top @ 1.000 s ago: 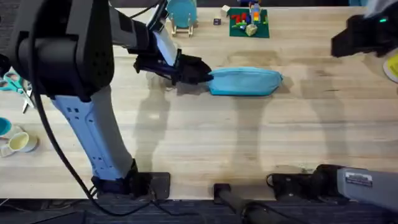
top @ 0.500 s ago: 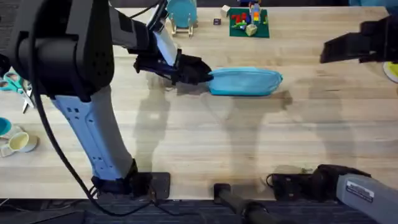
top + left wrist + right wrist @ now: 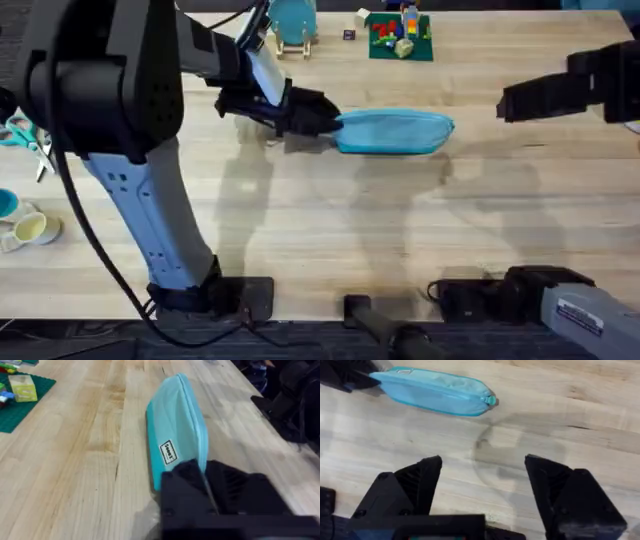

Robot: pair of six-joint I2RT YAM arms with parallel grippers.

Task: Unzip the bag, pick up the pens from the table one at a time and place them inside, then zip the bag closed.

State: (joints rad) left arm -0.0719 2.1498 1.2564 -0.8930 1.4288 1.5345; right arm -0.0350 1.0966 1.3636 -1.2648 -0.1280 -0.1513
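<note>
Bag [image 3: 394, 131] lying lengthwise on the tabletop [image 3: 330, 220], toward the far middle, light blue, zipper seam running along its top. Appears zipped shut along the length seen from the left wrist view [image 3: 177, 430], with a small white label on the side panel facing that camera. Small pale pull tab at the end farthest from the left hand, seen from the right wrist [image 3: 491, 400].

Left hand [image 3: 325, 112] at the bag's left end, black fingers pressed close together on the fabric at that end. Seen from the left wrist [image 3: 205, 482], closed on the tip of the bag right at the zipper line.

Right hand [image 3: 505, 103] up above the tabletop, well off to the right of the bag, touching nothing. Spread wide in the right wrist view [image 3: 482, 477], bare wood and its own shadow between the two fingers, nothing held.

Green baseplate [image 3: 399, 37] with coloured bricks at the far edge, behind the bag. Blue disc on a wooden stand [image 3: 292, 22] beside it, to the left. Scissors [image 3: 25, 135] and cups [image 3: 28, 228] at the far left edge, partly behind the left arm.
</note>
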